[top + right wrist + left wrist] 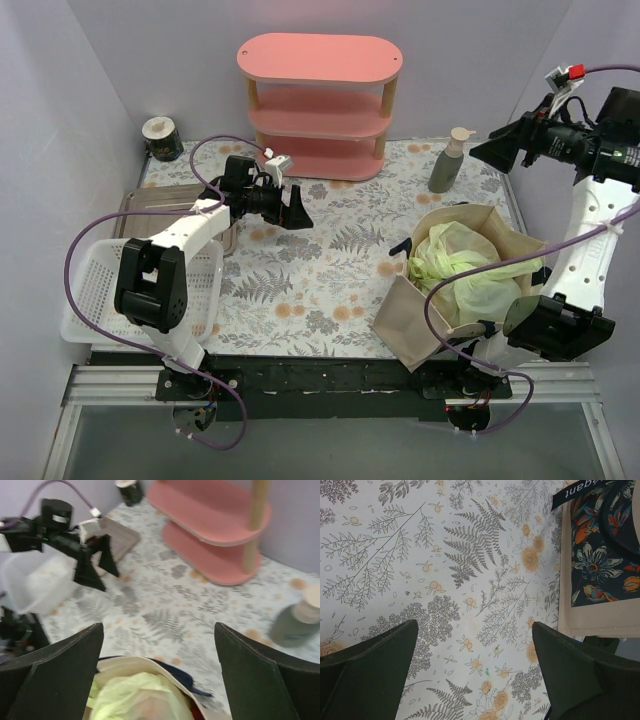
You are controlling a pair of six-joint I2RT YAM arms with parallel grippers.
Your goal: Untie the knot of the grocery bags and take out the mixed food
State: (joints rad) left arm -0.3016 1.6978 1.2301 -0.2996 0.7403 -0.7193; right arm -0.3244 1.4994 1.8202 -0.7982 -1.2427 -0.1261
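We judge the task not yet begun: nothing is untied, and both arms hang clear of the bags.

The tabletop [330, 270] wears a flat matte cloth printed with ferns and small orange flowers. At its near right corner stands the beige tote [412, 318], boxy and stiff-walled, with a dark flowered outer panel showing in the left wrist view. Inside it sits the plastic bag [462, 272], thin, crinkled, translucent yellow-green and bulging above the tote's rim. One twisted strand of it trails toward the right edge. We cannot pick out the knot itself, and the mixed food is hidden under the film.

The left gripper [299, 208] hovers over the cloth left of centre, jaws spread wide and holding nothing. The right gripper [159, 626] hangs high near the far right corner, equally wide and empty, looking across the table.

Next, we think, one gripper must come down and pinch the slippery film while the other works the tie loose.
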